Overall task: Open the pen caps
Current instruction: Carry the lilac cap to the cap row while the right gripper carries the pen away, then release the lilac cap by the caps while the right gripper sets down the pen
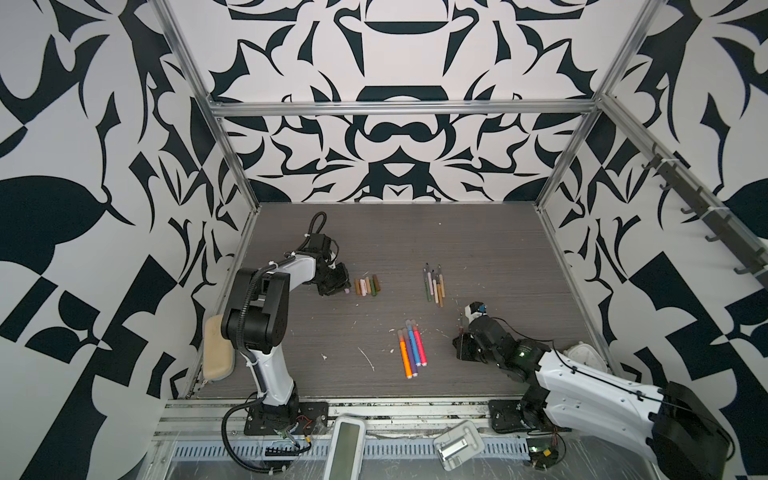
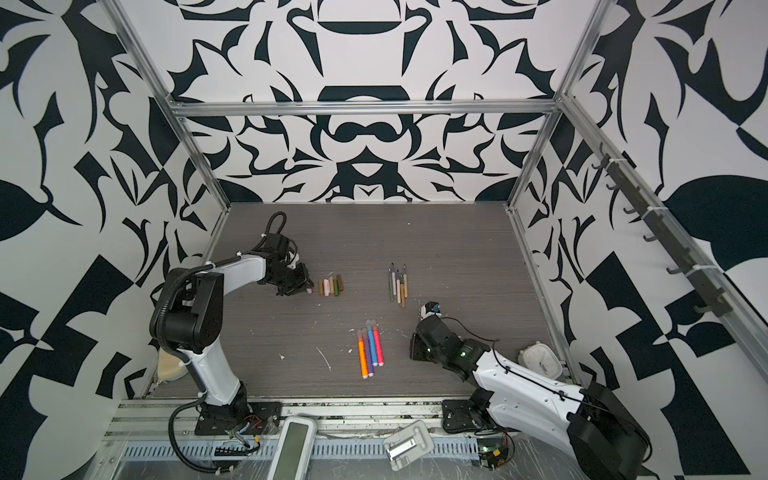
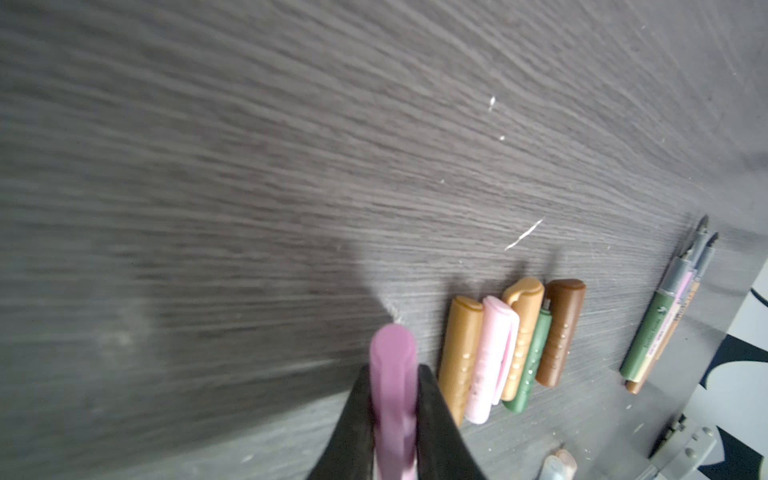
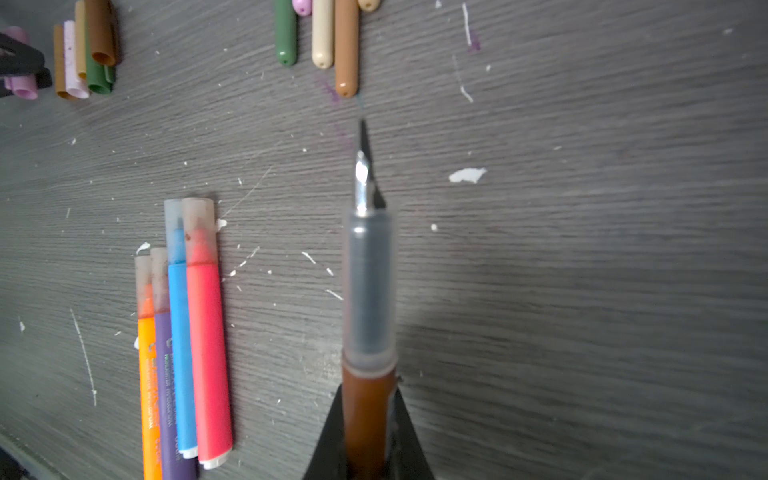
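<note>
So my left gripper (image 3: 395,370) was pinched on a mauve cap (image 3: 392,353), down low over the table (image 1: 498,249) and just beside the row of loose caps (image 3: 515,345): tan, pink, another tan, green and brown, lying side by side and touching. I couldn't tell whether the mauve cap was actually resting on the tabletop. My right gripper (image 4: 369,390) was clamped on the barrel of a brown pen (image 4: 368,299). Its cap was off, and the clear grip section and dark pointed tip stuck out past my fingers, aimed toward the bunch of uncapped pens (image 1: 434,286) farther back on the table. Between my two arms, nearer the front edge, four capped markers (image 1: 412,347) (orange, purple, blue, pinkish red) lay side by side with their translucent caps on. White flecks (image 4: 467,174) were scattered over the dark wood grain.
</note>
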You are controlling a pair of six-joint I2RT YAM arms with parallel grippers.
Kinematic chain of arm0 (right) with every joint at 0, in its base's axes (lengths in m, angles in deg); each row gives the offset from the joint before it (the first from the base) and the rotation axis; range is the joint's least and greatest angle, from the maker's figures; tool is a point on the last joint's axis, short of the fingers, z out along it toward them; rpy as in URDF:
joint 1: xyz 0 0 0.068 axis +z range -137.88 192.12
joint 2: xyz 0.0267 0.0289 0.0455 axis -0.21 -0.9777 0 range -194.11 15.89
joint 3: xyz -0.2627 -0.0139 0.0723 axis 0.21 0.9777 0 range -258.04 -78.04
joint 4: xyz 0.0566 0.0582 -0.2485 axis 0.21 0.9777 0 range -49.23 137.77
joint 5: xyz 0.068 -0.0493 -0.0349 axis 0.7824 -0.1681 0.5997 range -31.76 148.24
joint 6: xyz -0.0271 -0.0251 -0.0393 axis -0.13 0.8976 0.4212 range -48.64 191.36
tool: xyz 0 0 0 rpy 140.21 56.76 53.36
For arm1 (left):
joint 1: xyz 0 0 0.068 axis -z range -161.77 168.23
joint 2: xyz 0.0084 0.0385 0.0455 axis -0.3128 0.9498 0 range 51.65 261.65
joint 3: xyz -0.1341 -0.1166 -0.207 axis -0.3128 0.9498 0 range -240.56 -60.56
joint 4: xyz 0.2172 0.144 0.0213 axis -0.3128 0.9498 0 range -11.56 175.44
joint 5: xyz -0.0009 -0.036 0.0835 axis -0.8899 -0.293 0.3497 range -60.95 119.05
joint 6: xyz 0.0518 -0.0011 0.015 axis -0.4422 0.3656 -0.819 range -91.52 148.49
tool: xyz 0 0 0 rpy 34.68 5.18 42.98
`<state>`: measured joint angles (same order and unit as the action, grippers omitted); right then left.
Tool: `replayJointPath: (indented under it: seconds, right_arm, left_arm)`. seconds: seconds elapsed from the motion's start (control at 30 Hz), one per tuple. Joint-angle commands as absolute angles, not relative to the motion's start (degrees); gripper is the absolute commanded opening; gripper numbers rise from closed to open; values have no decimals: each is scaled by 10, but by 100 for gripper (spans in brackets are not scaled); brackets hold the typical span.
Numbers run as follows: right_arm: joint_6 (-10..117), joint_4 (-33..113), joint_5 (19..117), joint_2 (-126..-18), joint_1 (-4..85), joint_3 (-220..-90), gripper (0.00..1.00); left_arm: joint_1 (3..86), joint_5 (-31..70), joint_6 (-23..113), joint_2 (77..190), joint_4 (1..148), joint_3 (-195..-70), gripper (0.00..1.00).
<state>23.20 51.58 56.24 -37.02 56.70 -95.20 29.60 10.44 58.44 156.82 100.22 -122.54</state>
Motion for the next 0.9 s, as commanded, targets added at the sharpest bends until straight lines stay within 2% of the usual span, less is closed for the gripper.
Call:
replayJointPath:
  seconds: [0.0, 0.37, 0.7, 0.87]
  right_arm:
    - [228, 498, 568, -363, 561, -952, 0]
    - [228, 495, 573, -365, 557, -950, 0]
    - [229, 492, 578, -371, 555, -949, 0]
    - [232, 493, 580, -372, 552, -950, 0]
  left_arm:
    - [295, 79, 580, 1574, 995, -1213, 25]
    - [295, 74, 584, 1572, 992, -1209, 30]
    - [295, 68, 593, 1566, 983, -1202, 31]
    - [290, 88, 621, 1503, 939, -1154, 32]
